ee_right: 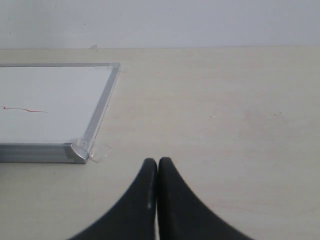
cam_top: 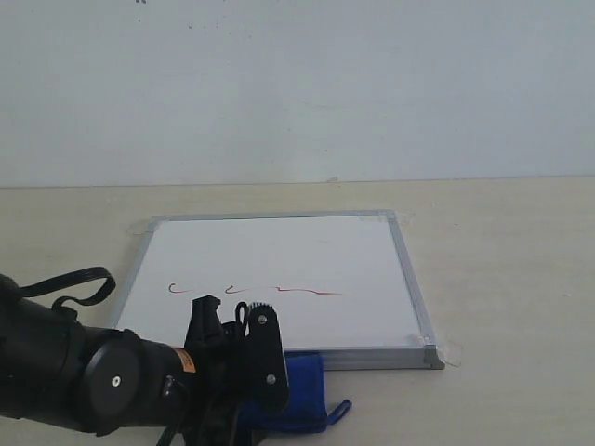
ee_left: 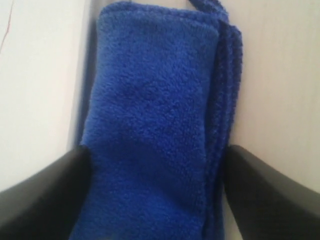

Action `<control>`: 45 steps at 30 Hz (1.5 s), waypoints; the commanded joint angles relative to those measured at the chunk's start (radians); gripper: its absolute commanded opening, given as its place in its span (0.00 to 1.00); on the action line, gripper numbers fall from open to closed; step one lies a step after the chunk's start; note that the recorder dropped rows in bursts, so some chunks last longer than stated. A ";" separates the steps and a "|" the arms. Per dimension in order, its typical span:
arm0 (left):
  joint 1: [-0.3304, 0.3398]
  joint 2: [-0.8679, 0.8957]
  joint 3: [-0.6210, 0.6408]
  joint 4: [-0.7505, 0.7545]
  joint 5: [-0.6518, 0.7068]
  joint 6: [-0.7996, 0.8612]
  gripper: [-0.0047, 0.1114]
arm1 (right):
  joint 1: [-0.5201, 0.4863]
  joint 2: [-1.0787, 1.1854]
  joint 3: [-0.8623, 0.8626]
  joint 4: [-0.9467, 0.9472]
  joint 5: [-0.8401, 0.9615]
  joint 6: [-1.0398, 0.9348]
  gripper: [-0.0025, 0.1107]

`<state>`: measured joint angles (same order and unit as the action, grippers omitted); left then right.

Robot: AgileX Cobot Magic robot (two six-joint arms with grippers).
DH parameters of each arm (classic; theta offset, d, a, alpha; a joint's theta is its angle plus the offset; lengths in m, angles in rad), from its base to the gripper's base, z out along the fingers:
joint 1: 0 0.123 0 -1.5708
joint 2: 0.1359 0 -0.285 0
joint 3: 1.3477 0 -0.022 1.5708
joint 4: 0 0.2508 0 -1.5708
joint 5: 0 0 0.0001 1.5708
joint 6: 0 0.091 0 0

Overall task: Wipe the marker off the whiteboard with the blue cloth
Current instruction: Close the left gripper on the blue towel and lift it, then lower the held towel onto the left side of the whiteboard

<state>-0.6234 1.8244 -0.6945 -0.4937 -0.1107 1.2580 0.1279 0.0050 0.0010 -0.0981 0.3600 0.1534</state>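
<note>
The whiteboard (cam_top: 279, 255) lies flat on the table, and the red marker (cam_top: 251, 290) scribble runs across its lower half. Just below the board's near frame lies the folded blue cloth (cam_top: 307, 390), its loop pointing right. My left gripper (cam_top: 237, 400) hangs over the cloth's left part. In the left wrist view the left gripper (ee_left: 156, 160) is open, with one black finger (ee_left: 55, 190) on either side of the uncompressed cloth (ee_left: 155, 125), beside the board (ee_left: 30, 90). My right gripper (ee_right: 158, 162) is shut on nothing, over bare table near the board's corner (ee_right: 75, 150).
A clear tape tab (ee_right: 100, 152) sticks out at the board's near right corner. A black strap (cam_top: 74, 283) loops over the left arm by the board's left edge. A pale wall stands behind the beige table (cam_top: 511, 279).
</note>
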 commanded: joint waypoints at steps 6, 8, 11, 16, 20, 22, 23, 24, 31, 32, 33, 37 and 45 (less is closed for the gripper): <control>-0.003 0.066 -0.016 -0.007 0.005 -0.002 0.63 | -0.007 -0.005 -0.001 -0.005 -0.004 0.000 0.02; -0.003 0.066 -0.016 -0.007 0.012 -0.002 0.58 | -0.007 -0.005 -0.001 -0.005 -0.004 0.000 0.02; -0.003 0.066 -0.016 -0.007 0.014 -0.002 0.44 | -0.007 -0.005 -0.001 -0.005 -0.004 0.000 0.02; -0.003 0.066 -0.016 -0.007 0.035 -0.002 0.19 | -0.007 -0.005 -0.001 -0.005 -0.004 0.000 0.02; -0.003 0.064 -0.016 -0.003 0.085 0.003 0.07 | -0.007 -0.005 -0.001 -0.005 -0.004 0.000 0.02; -0.003 0.050 -0.016 -0.003 0.111 0.007 0.07 | -0.007 -0.005 -0.001 -0.005 -0.004 0.000 0.02; -0.003 0.039 -0.016 -0.003 0.133 0.007 0.07 | -0.007 -0.005 -0.001 -0.005 -0.004 0.000 0.02; -0.003 0.027 -0.016 -0.003 0.147 0.007 0.07 | -0.007 -0.005 -0.001 -0.005 -0.004 0.000 0.02; -0.003 -0.120 -0.016 -0.006 0.245 -0.018 0.07 | -0.007 -0.005 -0.001 -0.005 -0.004 0.000 0.02; -0.003 -0.147 -0.016 -0.017 0.251 -0.039 0.07 | -0.007 -0.005 -0.001 -0.005 -0.004 0.000 0.02; -0.003 -0.175 -0.016 -0.018 0.251 -0.064 0.07 | -0.007 -0.005 -0.001 -0.005 -0.004 0.000 0.02; -0.003 -0.279 -0.016 -0.020 0.250 -0.148 0.07 | -0.007 -0.005 -0.001 -0.005 -0.004 0.000 0.02; 0.069 -0.400 -0.018 -0.020 0.139 -0.255 0.07 | -0.007 -0.005 -0.001 -0.005 -0.004 0.000 0.02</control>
<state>-0.6049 1.4523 -0.7130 -0.5000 0.0937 1.0687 0.1279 0.0050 0.0010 -0.0981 0.3600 0.1567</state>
